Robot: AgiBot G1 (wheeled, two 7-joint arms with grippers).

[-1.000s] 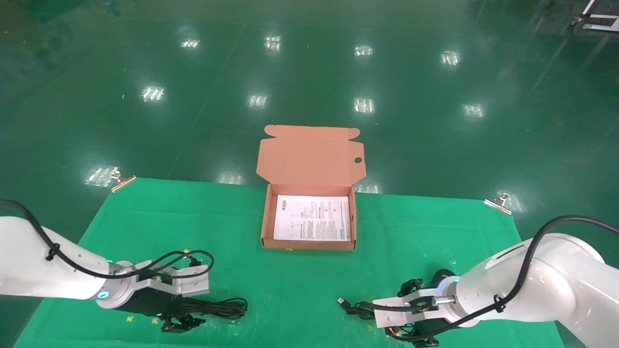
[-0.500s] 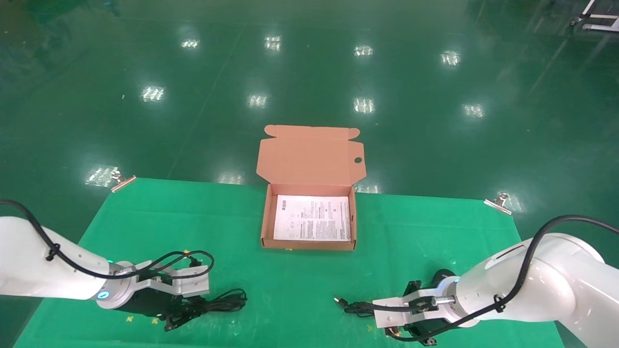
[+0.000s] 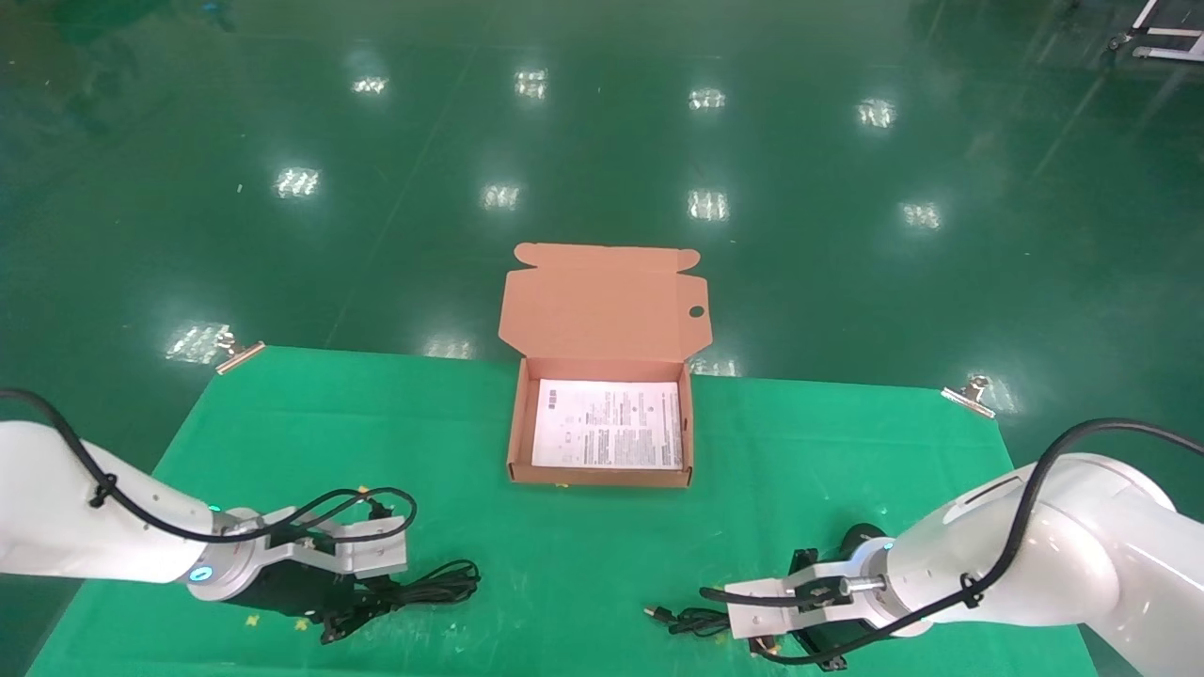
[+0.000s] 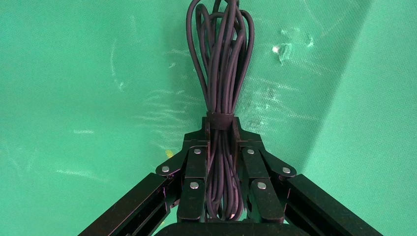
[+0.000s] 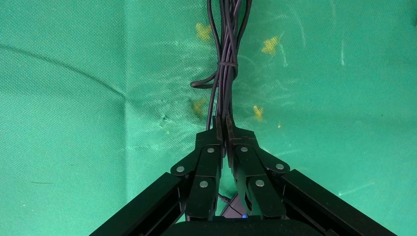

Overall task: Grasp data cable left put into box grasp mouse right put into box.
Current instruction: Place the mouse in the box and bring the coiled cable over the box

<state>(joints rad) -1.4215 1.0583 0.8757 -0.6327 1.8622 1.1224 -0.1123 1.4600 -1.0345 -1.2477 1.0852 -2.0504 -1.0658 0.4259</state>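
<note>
Now both grasps look made: near the table's front edge, the left gripper (image 4: 220, 129) pinches the data cable (image 4: 220, 64) and the right gripper (image 5: 225, 129) pinches the mouse (image 5: 235, 210) cord. Next, lift toward the box (image 3: 602, 476) at the back edge.

Green cloth (image 3: 583, 545) on table, metal clips (image 3: 969, 394) at far corners.

One box (image 3: 602, 423) sits at frame centre with one leaflet (image 3: 609, 425) inside. One data cable (image 3: 423, 590) lies lower left, one mouse cord (image 3: 691, 620) lower right. Two clips (image 3: 238, 353) mark the cloth's far corners.
</note>
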